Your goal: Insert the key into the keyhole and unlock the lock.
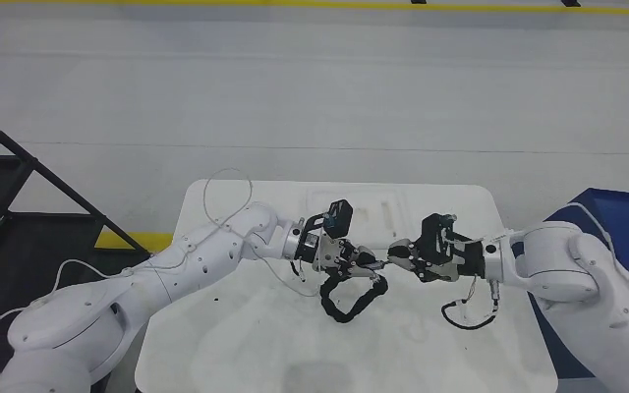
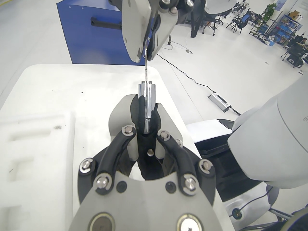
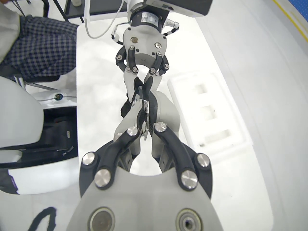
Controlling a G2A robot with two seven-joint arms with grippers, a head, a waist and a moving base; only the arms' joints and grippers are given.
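The key [image 2: 146,69] stands blade-first against the end face of the lock [image 2: 147,102], a chrome cylinder. Its tip meets the face where the keyhole would be; how far in it sits cannot be told. Both are held in the air between the two grippers, which face each other nose to nose.

The left gripper [image 2: 145,100] is closed on the lock's body, its fingers nearly together, with the cylinder's free end poking out past the fingertips. The lock's black cable [image 1: 354,300] hangs in a loop below this gripper, down to the table [image 1: 246,334].

The right gripper [image 2: 144,57] is pinched tight on the key's head, so that only the thin blade sticks out beyond its fingertips.

A white foam tray [image 3: 211,111] with rectangular recesses lies on the table beyond both grippers, well apart from them. One recess holds a small dark speck.
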